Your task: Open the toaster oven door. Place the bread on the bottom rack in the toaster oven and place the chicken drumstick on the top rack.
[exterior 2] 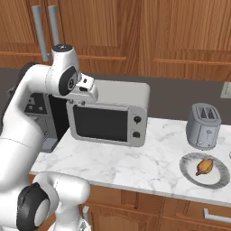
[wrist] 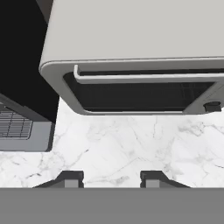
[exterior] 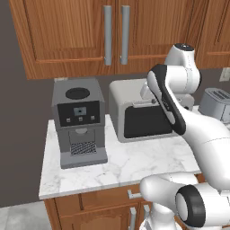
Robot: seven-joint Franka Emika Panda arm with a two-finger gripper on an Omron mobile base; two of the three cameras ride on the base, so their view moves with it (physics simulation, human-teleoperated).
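The toaster oven (exterior: pixel 130 96) (exterior 2: pixel 118 92) (wrist: pixel 131 35) stands at the back of the marble counter. The toaster oven door (exterior: pixel 146 122) (exterior 2: pixel 100 122) (wrist: pixel 135 97) is closed, its grey bar handle (wrist: pixel 148 78) along the top edge. The racks stay hidden behind the dark glass. My gripper (wrist: pixel 111 177) (exterior 2: pixel 88 94) hovers above and in front of the door's left half, open, with nothing between the fingertips (wrist: pixel 70 178). On a grey plate (exterior 2: pixel 221 179) at the right lies the chicken drumstick (exterior 2: pixel 204 166). I cannot tell the bread apart from it.
A dark grey coffee machine (exterior: pixel 78 121) (wrist: pixel 17 127) stands close to the left of the oven. A silver two-slot toaster (exterior 2: pixel 204 126) (exterior: pixel 216 103) stands to the right. Wooden wall cabinets (exterior: pixel 108 31) hang above. Bare marble counter (exterior: pixel 134 164) lies in front of the oven.
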